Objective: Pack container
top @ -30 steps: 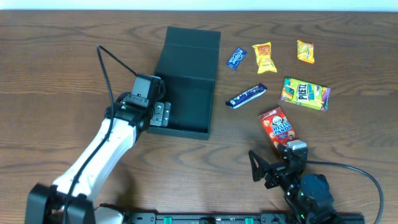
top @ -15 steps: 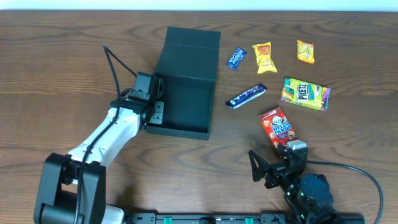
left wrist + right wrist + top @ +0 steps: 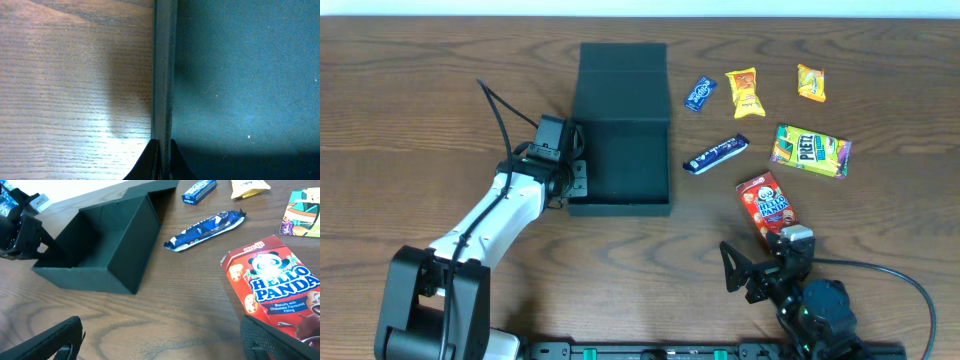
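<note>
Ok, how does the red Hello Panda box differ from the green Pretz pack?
The Hello Panda box is red and points roughly toward the robot; the Pretz pack is green-yellow and lies crosswise. The Hello Panda box sits nearer the robot's edge, the Pretz pack farther back and right. Both lie flat on the table, outside the container.

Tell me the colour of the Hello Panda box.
The Hello Panda box is red, with white-and-blue lettering; clearest in the right wrist view.

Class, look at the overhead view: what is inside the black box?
The container shows only its bare dark floor, with nothing packed in it. The left gripper pinches its left wall and covers a thin strip of the inside along that edge.
</note>
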Robot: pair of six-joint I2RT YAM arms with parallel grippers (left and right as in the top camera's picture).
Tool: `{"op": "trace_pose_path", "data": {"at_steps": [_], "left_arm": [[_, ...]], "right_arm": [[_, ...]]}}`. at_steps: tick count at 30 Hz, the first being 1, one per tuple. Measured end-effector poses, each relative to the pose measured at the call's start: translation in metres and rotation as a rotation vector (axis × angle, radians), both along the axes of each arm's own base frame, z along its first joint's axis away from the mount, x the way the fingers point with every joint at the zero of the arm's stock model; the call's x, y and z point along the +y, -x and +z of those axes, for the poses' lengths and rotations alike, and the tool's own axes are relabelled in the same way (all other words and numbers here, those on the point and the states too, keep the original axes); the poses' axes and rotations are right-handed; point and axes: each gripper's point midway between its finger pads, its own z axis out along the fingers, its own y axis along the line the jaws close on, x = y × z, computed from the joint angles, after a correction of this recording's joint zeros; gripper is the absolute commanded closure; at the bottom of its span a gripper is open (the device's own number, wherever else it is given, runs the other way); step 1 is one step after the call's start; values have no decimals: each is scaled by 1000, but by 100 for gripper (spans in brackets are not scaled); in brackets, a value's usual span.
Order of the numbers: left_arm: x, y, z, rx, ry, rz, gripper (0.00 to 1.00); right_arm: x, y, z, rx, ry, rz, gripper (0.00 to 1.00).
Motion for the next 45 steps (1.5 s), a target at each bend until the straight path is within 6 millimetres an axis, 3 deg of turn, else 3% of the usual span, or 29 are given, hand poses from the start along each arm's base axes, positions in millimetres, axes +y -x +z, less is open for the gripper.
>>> {"op": "trace_pose_path", "data": {"at_steps": [6,7,8,10,19,22,27,32,37,42,45], "left_arm": [[-7,1,0,3,20,20,91],[-8,2,0,4,21,16,85],[-11,3,0,6,29,13,63],[-14,4,0,9,39,7,40],[-15,4,6,-3,38,-8,24],[-14,6,26,-44,49,-11,19],[-11,15,86,-186,90,-19,13],[-1,50,134,-268,112,-27,2],[13,93,175,-368,141,-28,5],[25,130,195,-440,162,-29,5],[30,147,197,-448,164,-29,5]], "right_arm": [[0,0,0,0,0,0,1],[0,0,0,0,0,0,1],[0,0,0,0,0,0,1],[0,0,0,0,0,0,1],[0,0,0,0,0,0,1],[0,0,0,0,0,0,1],[0,0,0,0,0,0,1],[0,0,0,0,0,0,1],[-1,0,0,-1,2,-5,1],[-1,-2,2,-5,-13,-13,1],[3,-3,10,12,-125,-36,1]]}}
